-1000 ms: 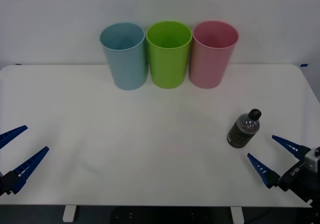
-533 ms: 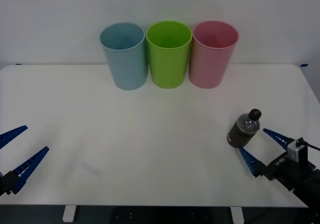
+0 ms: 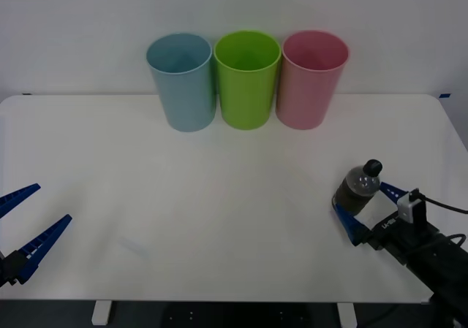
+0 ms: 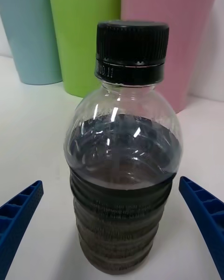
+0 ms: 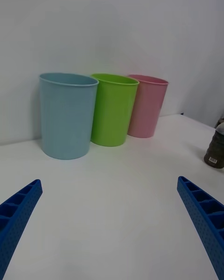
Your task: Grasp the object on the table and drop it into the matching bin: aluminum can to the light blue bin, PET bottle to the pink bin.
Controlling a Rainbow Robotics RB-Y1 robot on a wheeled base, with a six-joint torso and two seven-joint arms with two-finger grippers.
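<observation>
The PET bottle (image 3: 357, 189), small and clear with dark brown contents and a black cap, stands upright at the right front of the white table (image 3: 219, 196). My right gripper (image 3: 357, 196) is open, with one blue finger on each side of the bottle's lower body. In the right wrist view the bottle (image 4: 123, 168) stands close between the spread fingers (image 4: 18, 214) with a gap on both sides. The pink bin (image 3: 313, 79) is the rightmost tub at the back; the light blue bin (image 3: 181, 83) is the leftmost. My left gripper (image 3: 51, 203) rests open at the left front.
A lime green tub (image 3: 247, 79) stands between the light blue and pink bins, all three touching in a row by the wall. The left wrist view shows the same row (image 5: 113, 109) and the bottle (image 5: 216, 147) far off. The table's right edge is near the bottle.
My right gripper has moved forward and left toward the bottle, from short of it to having its open fingers on both sides. The bottle and the left arm have not moved.
</observation>
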